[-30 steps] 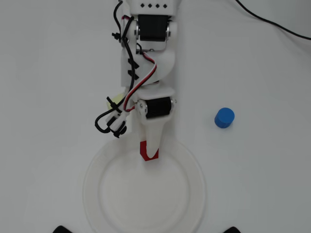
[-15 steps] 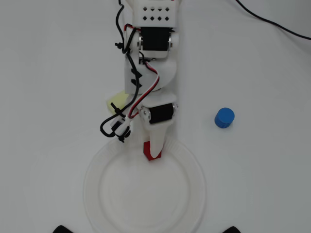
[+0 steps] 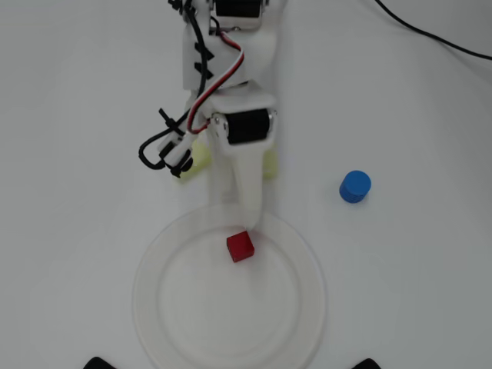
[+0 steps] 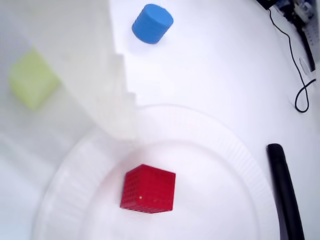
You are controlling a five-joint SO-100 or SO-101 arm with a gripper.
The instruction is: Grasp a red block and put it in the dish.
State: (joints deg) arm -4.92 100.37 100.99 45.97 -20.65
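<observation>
The red block (image 3: pixel 241 247) lies free inside the dish (image 3: pixel 157 307), on its floor near the far rim. In the wrist view the red block (image 4: pixel 148 189) rests flat on the dish (image 4: pixel 240 165), touching nothing else. My gripper (image 3: pixel 247 223) hangs over the dish's far rim, just above and beyond the block. Only one white finger (image 4: pixel 117 115) shows in the wrist view, its tip apart from the block. The other finger is out of view, so the jaws stand open and empty.
A blue cylinder (image 3: pixel 355 186) stands right of the dish, also seen in the wrist view (image 4: pixel 152 23). Pale yellow blocks (image 3: pixel 197 160) (image 3: pixel 270 164) lie under the arm; one shows in the wrist view (image 4: pixel 31 80). A black cable (image 3: pixel 430 34) runs top right. Black feet (image 3: pixel 367 363) sit at the bottom edge.
</observation>
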